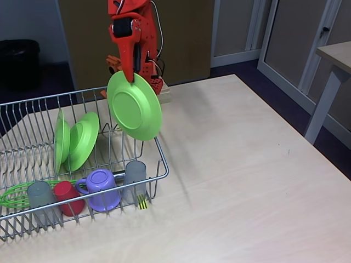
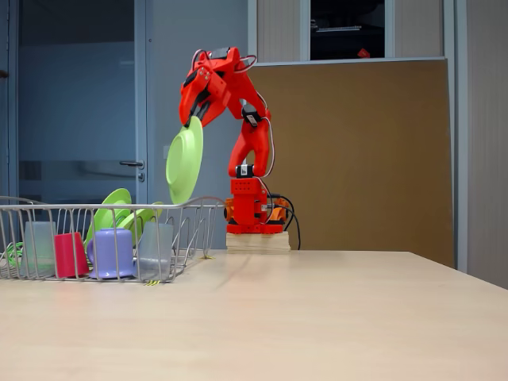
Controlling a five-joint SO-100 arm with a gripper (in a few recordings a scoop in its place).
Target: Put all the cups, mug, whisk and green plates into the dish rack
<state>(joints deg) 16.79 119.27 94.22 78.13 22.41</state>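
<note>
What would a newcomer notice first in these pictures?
Probably the red arm's hand holding a green plate by its rim in the air, above the dish rack's right end. Next, two more green plates standing in the rack, with cups and a purple mug along its front.

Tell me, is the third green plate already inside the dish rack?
Not yet. The claw holds the plate by its rim, in the air above the dish rack.
</note>
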